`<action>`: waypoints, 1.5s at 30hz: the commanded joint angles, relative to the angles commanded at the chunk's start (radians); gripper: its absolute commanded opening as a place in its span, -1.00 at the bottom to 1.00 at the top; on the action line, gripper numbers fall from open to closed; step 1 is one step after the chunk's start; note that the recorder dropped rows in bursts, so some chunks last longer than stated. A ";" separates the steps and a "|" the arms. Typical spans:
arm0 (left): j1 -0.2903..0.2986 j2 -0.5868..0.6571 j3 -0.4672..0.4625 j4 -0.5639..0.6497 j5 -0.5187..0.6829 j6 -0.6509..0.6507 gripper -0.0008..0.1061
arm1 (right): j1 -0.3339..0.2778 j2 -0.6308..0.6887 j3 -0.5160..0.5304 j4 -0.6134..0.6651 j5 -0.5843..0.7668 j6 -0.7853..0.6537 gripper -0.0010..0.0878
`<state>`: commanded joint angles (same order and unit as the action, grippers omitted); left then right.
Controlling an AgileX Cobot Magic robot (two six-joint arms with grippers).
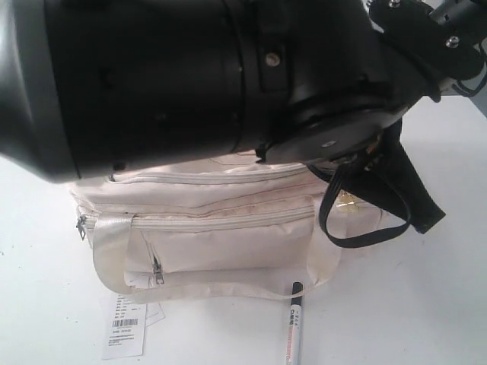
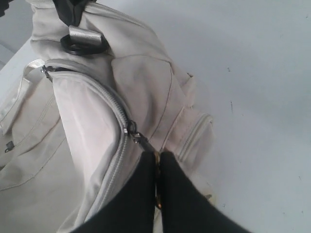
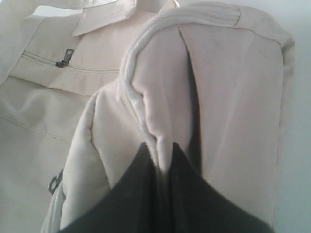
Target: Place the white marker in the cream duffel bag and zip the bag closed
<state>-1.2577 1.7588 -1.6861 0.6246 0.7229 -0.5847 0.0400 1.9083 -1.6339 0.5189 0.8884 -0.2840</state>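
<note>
Closest to the camera is a big black arm [image 1: 190, 76], which fills the upper part of the exterior view and hides the top of the bag [image 1: 221, 228]. Below it, the bag sits on the white table [image 1: 426, 304] with its front pockets facing the camera. A black strap [image 1: 415, 194] hangs at the bag's right end.

The marker [image 1: 294, 327] lies flat on the table in front of the bag, outside it. Its black cap end is just beside the bag's lower handle, and its other end runs toward the bottom edge of the view. A white paper tag [image 1: 125, 327] lies on the table to the left of it, well apart.

In the left wrist view, the left gripper [image 2: 157, 154] has its jaws pressed together in front of the gold charm [image 2: 157, 162], of which only a thin line shows between the fingers. The zip slider [image 2: 132, 130] is just beside the fingertips.

In the right wrist view, the right gripper [image 3: 160, 148] has its jaws pinched together on a fold of the bag's piped edge, and the cloth rises up from between them.

Of the two pairs of jaws, only the right one is therefore on the bag, and the marker is in neither of them. Both grippers are well above the table, so neither is close to the marker
</note>
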 joint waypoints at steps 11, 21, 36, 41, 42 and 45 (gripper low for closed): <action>0.004 -0.006 0.000 -0.077 0.078 0.155 -0.99 | -0.002 0.000 0.000 -0.022 0.002 0.000 -0.98; 0.075 -0.008 0.000 -0.255 0.108 0.315 -0.99 | -0.002 0.000 0.000 -0.022 0.002 0.000 -0.98; 0.162 -0.026 0.000 -0.492 0.186 0.541 -0.99 | -0.002 0.000 0.000 -0.022 0.012 0.000 -0.98; 0.170 -0.026 0.000 -0.493 0.197 0.564 -0.99 | -0.002 0.000 0.000 -0.022 0.014 0.003 -0.98; 0.170 -0.026 0.000 -0.493 0.197 0.567 -0.99 | -0.002 0.000 0.000 -0.022 0.016 0.007 -0.98; 0.170 -0.026 0.000 -0.493 0.202 0.585 -0.99 | -0.002 0.000 0.000 -0.022 0.016 0.007 -0.98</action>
<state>-1.0882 1.7324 -1.6861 0.1313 0.9247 0.0000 0.0382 1.9083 -1.6339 0.4969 0.9041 -0.2769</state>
